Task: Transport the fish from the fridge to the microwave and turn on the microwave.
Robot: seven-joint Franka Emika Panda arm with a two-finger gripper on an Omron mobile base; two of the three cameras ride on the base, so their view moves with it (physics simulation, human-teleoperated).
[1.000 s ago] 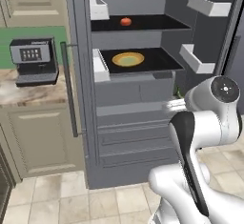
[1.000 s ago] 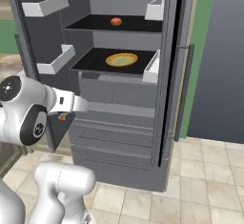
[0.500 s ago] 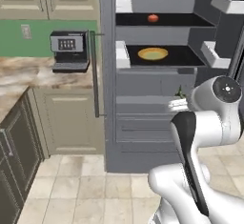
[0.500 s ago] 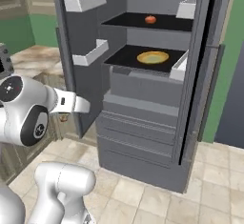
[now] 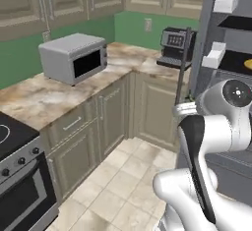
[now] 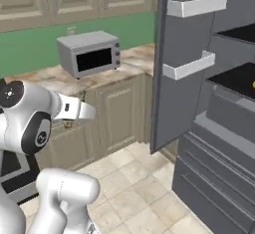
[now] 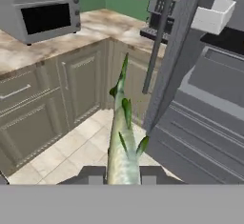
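The slim greenish-grey fish (image 7: 123, 137) sticks out lengthwise from my gripper (image 7: 123, 176), which is shut on its near end. It hangs in the air over the tiled floor. In the right base view the gripper (image 6: 68, 124) sits at the end of the forearm, in front of the lower cabinets. The grey fridge (image 5: 216, 53) stands open at the right. Its door (image 6: 184, 78), with white bins, swings out toward the counter, and its long bar handle (image 7: 157, 37) crosses the hand view. The microwave is out of view.
A silver-grey box appliance (image 5: 74, 58) with a dark window stands on the marble corner counter (image 5: 34, 95). A small black appliance (image 5: 174, 45) sits on that counter beside the fridge. A stove (image 5: 15, 176) is at the lower left. A yellow plate (image 6: 254, 84) lies on a fridge shelf.
The whole picture has swung from the fridge's inside to the corner counter, so the base has moved. The gripper stays shut on the fish.
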